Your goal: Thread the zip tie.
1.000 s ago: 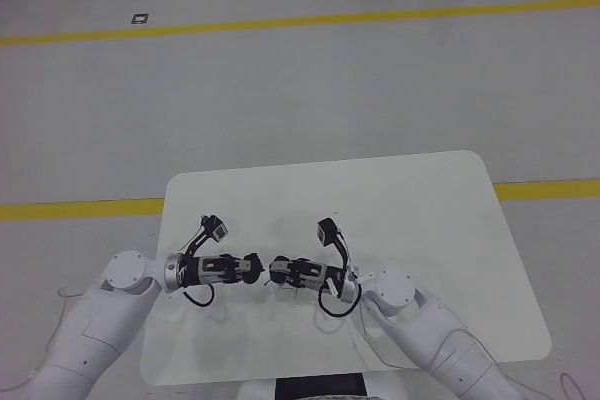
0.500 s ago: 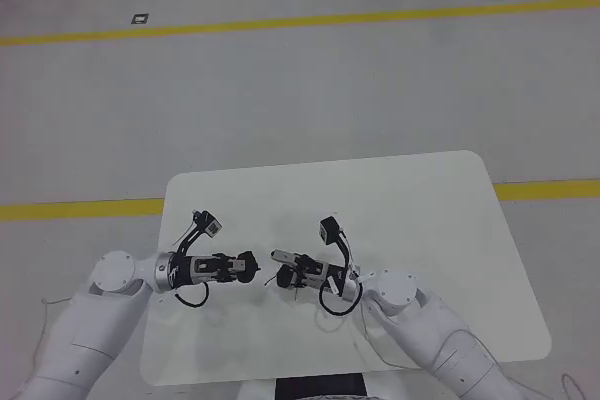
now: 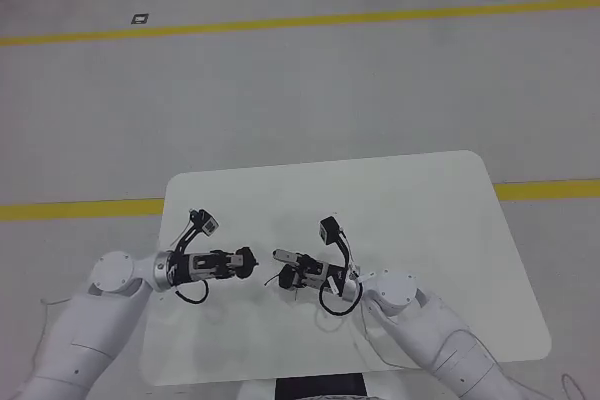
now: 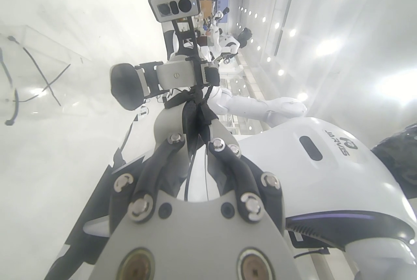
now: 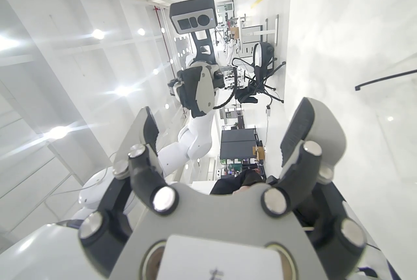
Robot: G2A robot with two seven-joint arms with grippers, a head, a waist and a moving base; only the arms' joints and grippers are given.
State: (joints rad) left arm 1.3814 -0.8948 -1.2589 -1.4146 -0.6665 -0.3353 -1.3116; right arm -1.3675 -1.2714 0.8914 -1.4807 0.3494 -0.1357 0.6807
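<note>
Left wrist view: your left gripper [image 4: 192,103] is pinching the thin black zip tie [image 4: 190,164] mid-frame. Your right gripper [image 5: 224,116] is gaping wide, holding nothing. Go slowly, lining up the tips.

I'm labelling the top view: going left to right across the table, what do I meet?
left wrist camera → left pincer → right pincer → right wrist camera

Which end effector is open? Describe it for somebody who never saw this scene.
Over the white rounded table, find the white right arm. The grey right end effector at its tip is the open one: its black-padded fingers stand wide apart, whereas the left end effector is shut.
</note>
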